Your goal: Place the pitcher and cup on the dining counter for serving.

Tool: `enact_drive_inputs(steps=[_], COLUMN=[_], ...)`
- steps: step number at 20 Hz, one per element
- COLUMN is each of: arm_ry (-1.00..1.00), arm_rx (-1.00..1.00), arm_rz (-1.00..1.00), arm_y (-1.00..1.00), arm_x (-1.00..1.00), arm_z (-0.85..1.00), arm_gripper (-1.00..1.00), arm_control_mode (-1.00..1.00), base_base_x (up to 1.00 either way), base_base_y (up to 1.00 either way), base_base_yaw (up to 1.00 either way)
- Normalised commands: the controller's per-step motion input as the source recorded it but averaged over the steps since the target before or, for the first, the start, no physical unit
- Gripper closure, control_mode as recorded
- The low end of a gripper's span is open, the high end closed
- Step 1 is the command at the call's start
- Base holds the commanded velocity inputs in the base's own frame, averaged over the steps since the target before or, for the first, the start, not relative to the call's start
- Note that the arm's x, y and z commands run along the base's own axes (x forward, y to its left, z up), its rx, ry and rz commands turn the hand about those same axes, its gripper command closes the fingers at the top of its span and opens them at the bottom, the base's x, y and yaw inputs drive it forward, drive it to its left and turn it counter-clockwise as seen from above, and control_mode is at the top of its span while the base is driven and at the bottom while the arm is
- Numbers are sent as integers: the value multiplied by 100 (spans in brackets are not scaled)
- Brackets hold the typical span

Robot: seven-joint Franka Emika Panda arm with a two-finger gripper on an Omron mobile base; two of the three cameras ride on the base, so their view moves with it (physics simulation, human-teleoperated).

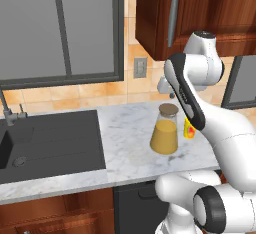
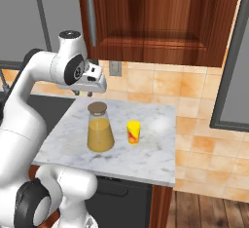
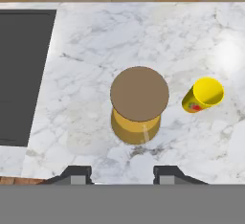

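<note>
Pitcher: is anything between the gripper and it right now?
Nothing visible. The gripper hangs above the pitcher, fingers apart, with only bare marble around its brown lid. The cup stands off to one side, apart from the pitcher and clear of a straight descent.

Kitchen corner with marble counter [image 1: 127, 143] and black sink [image 1: 47, 143]

A grey window [image 1: 60, 28] fills the upper left, a reddish-brown wall cabinet [image 2: 155, 17] hangs upper right, tan tiles [image 2: 146, 83] with an outlet [image 1: 140, 67] line the wall, and wood floor [image 2: 209, 210] shows lower right.
</note>
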Motion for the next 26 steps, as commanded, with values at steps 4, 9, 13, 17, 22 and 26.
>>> enact_drive_inputs(steps=[4,9,13,17,22,26], arm_ry=[0,2,6,7,4,1], arm_rx=[0,-1,-1,0,0,0], arm_rz=[0,0,0,0,0,0], arm_y=[-1,-5,-10,-9,-18,-12], arm_x=[-4,0,0,7,18,31], arm_z=[-3,-42,-76,-82,-79,-47], arm_gripper=[-100,-100,-100,-100,-100,-100], arm_control_mode=[-100,-100,-100,-100,-100,-100], base_base_x=[0,0,0,0,0,0], base_base_y=[0,0,0,0,0,0], base_base_yaw=[0,0,0,0,0,0])
